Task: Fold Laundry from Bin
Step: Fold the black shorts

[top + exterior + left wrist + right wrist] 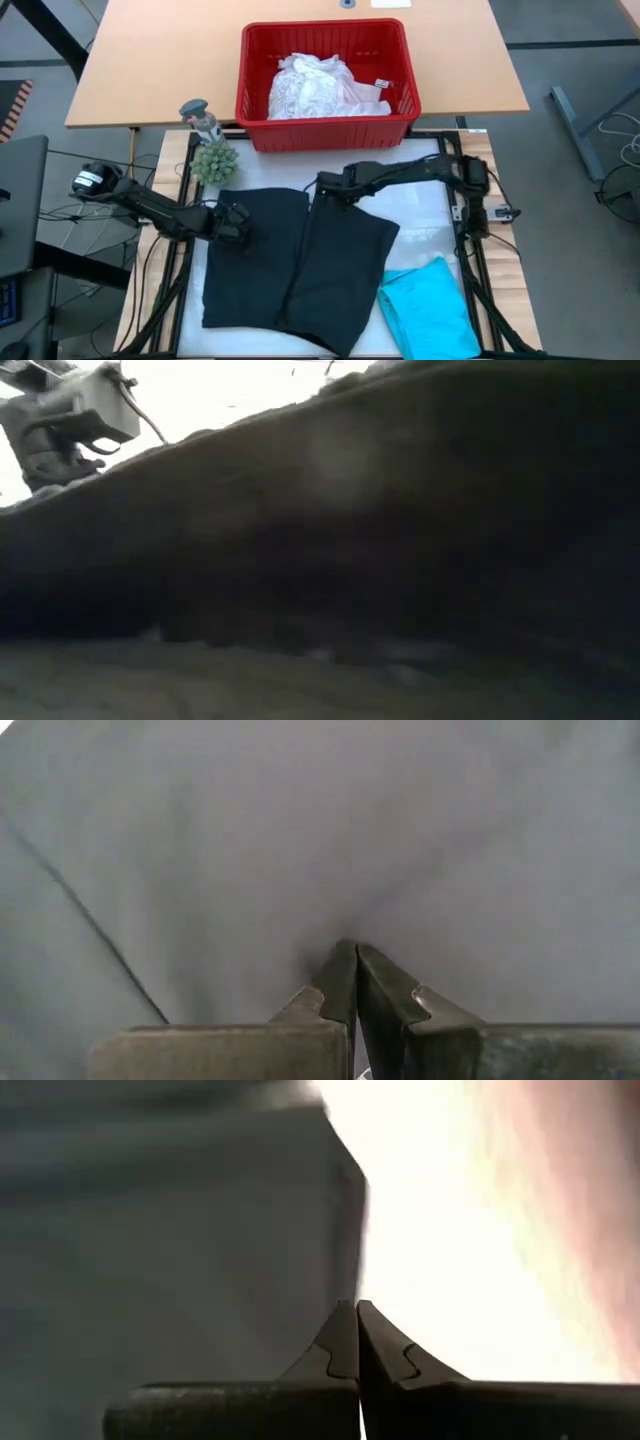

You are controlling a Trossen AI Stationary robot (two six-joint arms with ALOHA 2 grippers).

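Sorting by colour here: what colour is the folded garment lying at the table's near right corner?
Teal; the high view shows it best.

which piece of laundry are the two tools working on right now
The black garment, spread flat on the table; left tool is on its upper left part, right tool moves above its upper edge.

dark jointed arms (150, 207), notched fingers (385, 995) (matte)

I see a red bin (328, 85) with slotted sides holding a white lacy top (312, 85). A black garment (300, 265) lies plain and unpatterned beside a teal one (428, 310). My arms are dark, the worktop (160, 60) behind is light wood-toned.
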